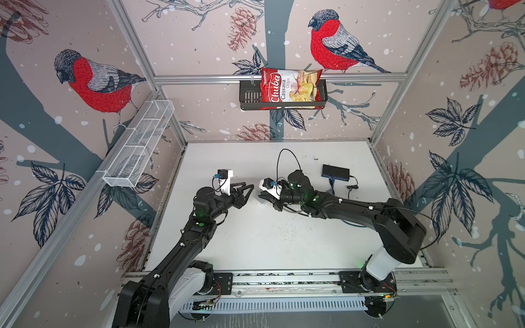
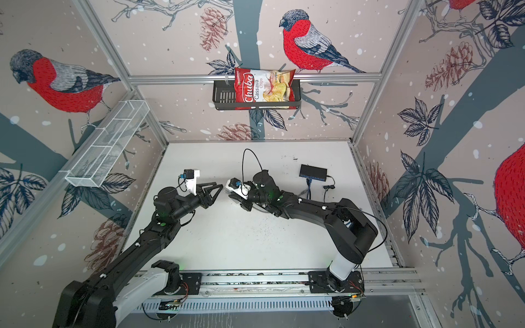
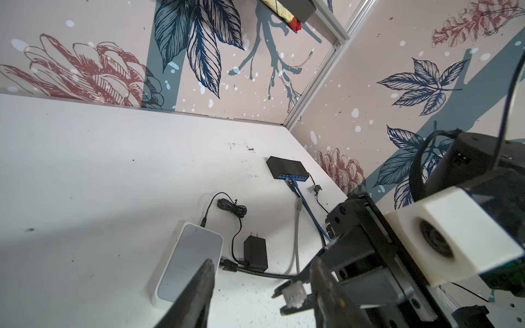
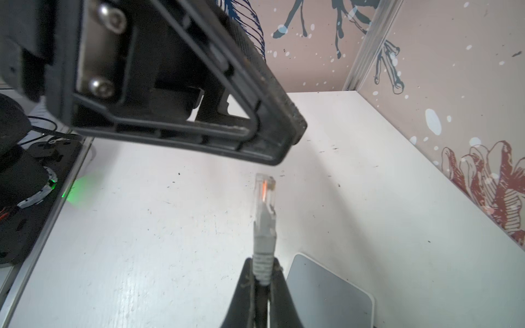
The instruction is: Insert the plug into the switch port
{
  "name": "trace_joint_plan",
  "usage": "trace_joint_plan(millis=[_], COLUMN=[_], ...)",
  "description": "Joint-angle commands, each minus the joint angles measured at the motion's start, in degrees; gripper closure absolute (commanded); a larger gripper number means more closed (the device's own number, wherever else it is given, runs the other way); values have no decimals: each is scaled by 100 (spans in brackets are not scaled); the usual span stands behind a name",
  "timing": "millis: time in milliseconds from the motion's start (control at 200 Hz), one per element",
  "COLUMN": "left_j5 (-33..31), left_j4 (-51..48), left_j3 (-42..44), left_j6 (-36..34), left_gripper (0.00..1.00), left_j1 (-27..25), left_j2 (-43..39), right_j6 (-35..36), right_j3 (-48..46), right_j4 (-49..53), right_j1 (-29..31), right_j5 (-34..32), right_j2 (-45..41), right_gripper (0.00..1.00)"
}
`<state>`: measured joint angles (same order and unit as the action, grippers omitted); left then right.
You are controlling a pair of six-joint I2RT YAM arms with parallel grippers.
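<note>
Right gripper [image 4: 260,274]: fingers were closed on the gray boot of the Ethernet plug [image 4: 264,193].
Ethernet plug: its clear tip stuck out past the right fingertips, off the table [image 3: 85,170] and close to one left finger; whether they touched could not be told.
Left gripper [image 1: 247,192]: fingers stood apart, holding nothing, tips facing the right fingers.
White switch [image 3: 187,261]: lay flat below both sets of fingers, with a black cable [image 3: 255,272] entering its side.
Black switch [image 3: 284,166]: sat well beyond the fingers, with a blue cable [image 3: 305,205] in one port.
</note>
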<state>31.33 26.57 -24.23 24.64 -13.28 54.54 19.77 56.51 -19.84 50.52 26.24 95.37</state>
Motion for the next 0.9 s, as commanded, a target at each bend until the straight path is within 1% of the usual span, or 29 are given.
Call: trace_joint_plan(millis=[0,80,165,265,385,485,560,710,895], left_j5=[-83,-29,17,6,-11,-289,-341,-393,-400], left_j4=[29,9,-23,-70,-352,-1022,-1324,-1540,-1629], left_j3=[-31,-36,-54,-75,-185,-388,-508,-589,-567], left_j6=[65,97,180,482,818,798,854,1297,1608], left_gripper=[51,53,54,61,67,66,64,63,64], left_j1=[6,4,9,2,-14,-17,-23,-21,-78], left_j2=[-14,-31,-41,-19,30,13,4,49,219], right_j6=[56,54,66,36,65,118,141,159,161], right_j3=[62,109,183,278,396,537,662,790,905], right_j4=[94,151,232,308,426,610,762,877,931], right_j1=[-40,-76,-69,-69,-69,-71,-74,-69,-73], right_j5=[439,561,542,507,594,663,616,549,591], right_j2=[36,72,126,191,278,371,462,597,719], right_gripper=[95,95,95,94,95,95,94,94,94])
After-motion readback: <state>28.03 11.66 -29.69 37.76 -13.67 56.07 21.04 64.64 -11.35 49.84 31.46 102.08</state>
